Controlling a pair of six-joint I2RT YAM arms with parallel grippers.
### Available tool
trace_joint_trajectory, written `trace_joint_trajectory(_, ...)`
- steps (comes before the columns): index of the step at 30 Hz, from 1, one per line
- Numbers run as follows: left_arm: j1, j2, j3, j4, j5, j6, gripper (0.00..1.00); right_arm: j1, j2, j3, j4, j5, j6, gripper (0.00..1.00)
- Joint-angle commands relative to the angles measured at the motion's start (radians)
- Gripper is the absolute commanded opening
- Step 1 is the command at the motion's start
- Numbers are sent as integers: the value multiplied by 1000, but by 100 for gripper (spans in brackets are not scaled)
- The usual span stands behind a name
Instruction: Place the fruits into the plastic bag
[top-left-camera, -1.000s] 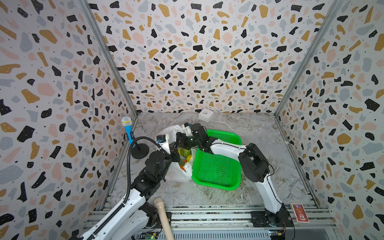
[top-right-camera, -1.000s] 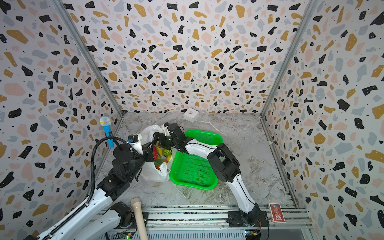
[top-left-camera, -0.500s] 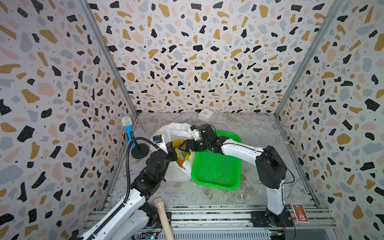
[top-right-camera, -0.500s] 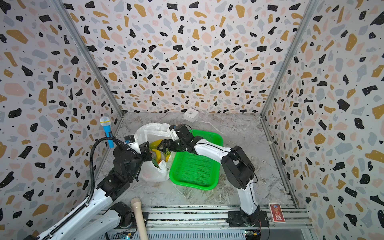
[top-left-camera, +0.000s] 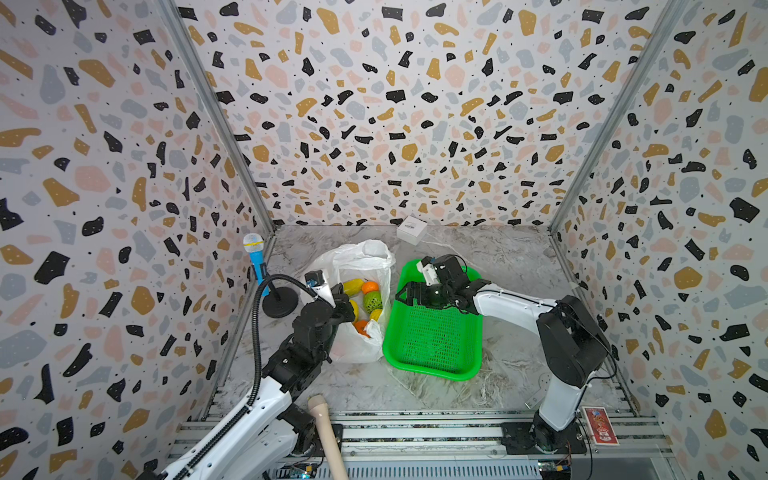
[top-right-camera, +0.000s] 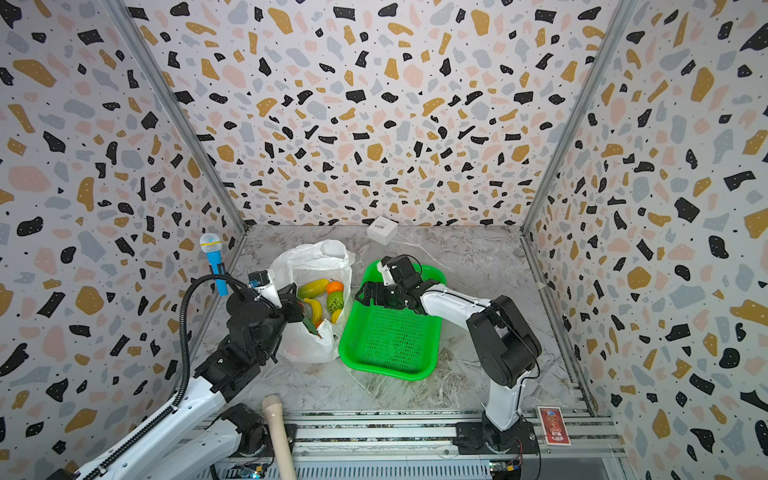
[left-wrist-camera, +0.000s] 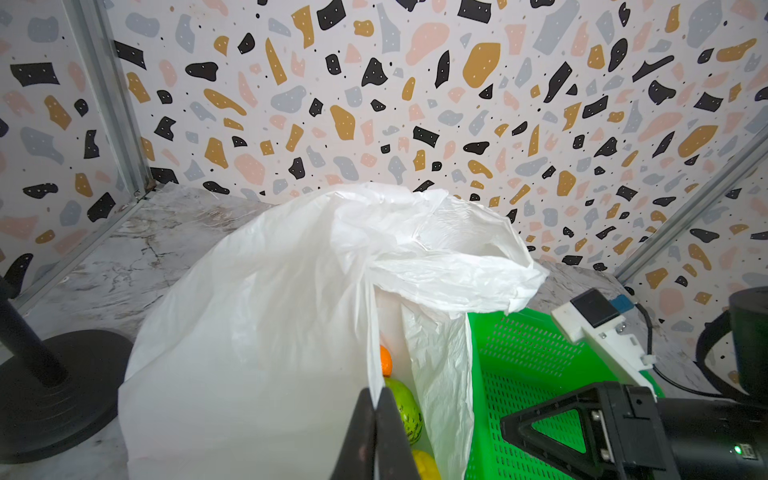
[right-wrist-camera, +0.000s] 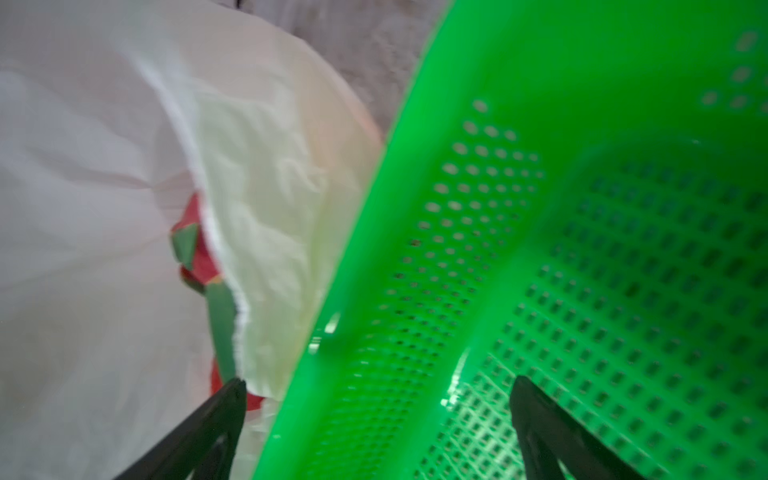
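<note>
Fruits (top-left-camera: 366, 296) inside plastic bag (top-left-camera: 360, 258), left pincer (left-wrist-camera: 376, 409) pinching its rim

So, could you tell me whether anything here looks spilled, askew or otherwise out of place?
Nothing stands out. The fruits sit inside the plastic bag, whose rim the left gripper pinches, and none lie on the table. The green basket beside it looks empty, with the open right gripper above its edge.

Nothing readable out here. The small white box (top-left-camera: 411, 230) at the rear carries a dark printed label, too small to read. The red card (top-left-camera: 598, 425) down front has printing on it, but the lettering is unreadable. Dark marks on the green fruit (left-wrist-camera: 405, 409) are illegible too.
</note>
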Motion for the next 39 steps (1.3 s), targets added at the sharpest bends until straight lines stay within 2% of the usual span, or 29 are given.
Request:
trace_joint_trajectory(1,-1,2,-2,35,-12,9,0,21,-37,22,-78,64,-55,99)
trace_joint_trajectory(11,-1,-11,-5,30,-12,11,0,167,-42,225,-196,281,-333,99)
trace_joint_trajectory(17,-1,-15,-6,28,-10,2,0,178,52,330,-232,277,-330,91)
trace_joint_trajectory(24,-1,-32,-6,20,-14,5,0,173,148,385,-196,233,-316,80)
trace_joint_trajectory(31,-1,-31,-13,22,-13,1,0,178,215,430,-154,145,-337,58)
trace_joint_trajectory(34,-1,-30,-12,23,-14,5,0,187,231,453,-163,128,-336,56)
trace_joint_trajectory(39,-1,-32,-12,20,-13,7,0,207,197,454,-153,169,-355,58)
